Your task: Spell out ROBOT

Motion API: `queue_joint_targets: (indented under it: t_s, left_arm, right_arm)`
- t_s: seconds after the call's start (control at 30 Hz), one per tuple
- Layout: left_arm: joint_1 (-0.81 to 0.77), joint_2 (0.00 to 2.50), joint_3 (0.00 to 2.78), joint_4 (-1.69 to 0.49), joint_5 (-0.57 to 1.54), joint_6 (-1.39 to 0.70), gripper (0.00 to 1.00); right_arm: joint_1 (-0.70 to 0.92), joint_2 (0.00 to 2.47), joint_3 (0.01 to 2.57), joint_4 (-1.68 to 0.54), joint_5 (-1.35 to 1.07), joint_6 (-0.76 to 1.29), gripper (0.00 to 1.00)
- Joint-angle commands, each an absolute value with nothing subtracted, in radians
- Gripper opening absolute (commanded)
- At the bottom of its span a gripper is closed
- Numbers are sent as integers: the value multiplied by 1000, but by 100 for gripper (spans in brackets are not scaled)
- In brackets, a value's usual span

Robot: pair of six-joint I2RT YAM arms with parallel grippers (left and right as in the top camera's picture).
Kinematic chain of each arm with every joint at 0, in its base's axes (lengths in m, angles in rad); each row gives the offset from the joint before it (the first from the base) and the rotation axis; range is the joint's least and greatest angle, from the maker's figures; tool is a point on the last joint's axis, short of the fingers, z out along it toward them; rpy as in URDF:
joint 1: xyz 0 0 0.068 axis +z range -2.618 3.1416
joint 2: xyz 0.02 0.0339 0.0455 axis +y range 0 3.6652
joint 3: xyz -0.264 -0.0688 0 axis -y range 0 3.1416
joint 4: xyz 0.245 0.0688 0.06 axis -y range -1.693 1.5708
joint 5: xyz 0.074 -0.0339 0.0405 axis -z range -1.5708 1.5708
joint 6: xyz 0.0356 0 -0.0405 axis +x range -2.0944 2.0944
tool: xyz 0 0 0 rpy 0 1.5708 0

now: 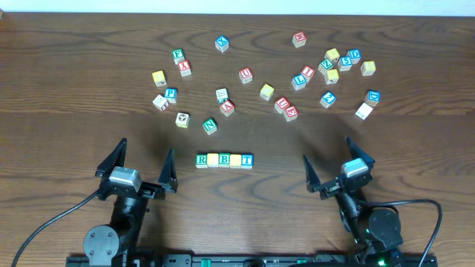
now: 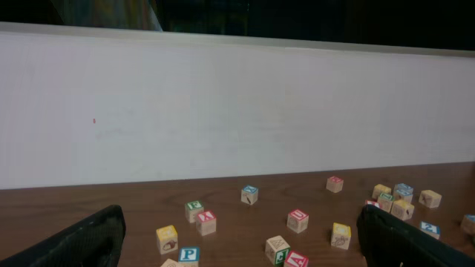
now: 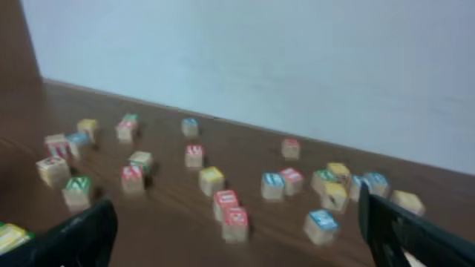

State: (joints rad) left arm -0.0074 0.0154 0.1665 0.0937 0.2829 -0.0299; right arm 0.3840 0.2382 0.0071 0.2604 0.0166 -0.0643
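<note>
Both open and empty, left hand (image 1: pixel 148 146) and right hand (image 1: pixel 326 148) flank the ROBOT row (image 1: pixel 224 160), yellow faces (image 1: pixel 213 160) unreadable.

You're at a robot lab bench, wood-grain surface (image 1: pixel 74 59), blank white wall (image 2: pixel 223 111), trailing black cable (image 1: pixel 415 201).

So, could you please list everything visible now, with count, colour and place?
Letter row: five cubes, green R, yellow, green B, yellow, blue T, front centre of table.
Loose cubes: roughly two dozen, red, blue, green, yellow and plain faces, scattered behind the row.
Table: one, dark brown wood, under everything.
Wall: one, white, past the far edge.
Left gripper: one, black, open and empty, left of the row.
Right gripper: one, black, open and empty, right of the row.
</note>
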Motion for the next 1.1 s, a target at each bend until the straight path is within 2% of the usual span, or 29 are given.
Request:
queue_joint_targets:
  t_s: [0.0,0.3,1.07]
  left_arm:
    - [-2,7,155,101,276,-43,98]
    - [-2,7,155,101,276,-43,98]
    - [-2,7,155,101,276,-43,98]
  right_arm:
    - [310,154,6,211,-3,-130,99]
    - [187,23,6,-83,-1,-128,99]
    - [149,18,6,-76,0,-128,99]
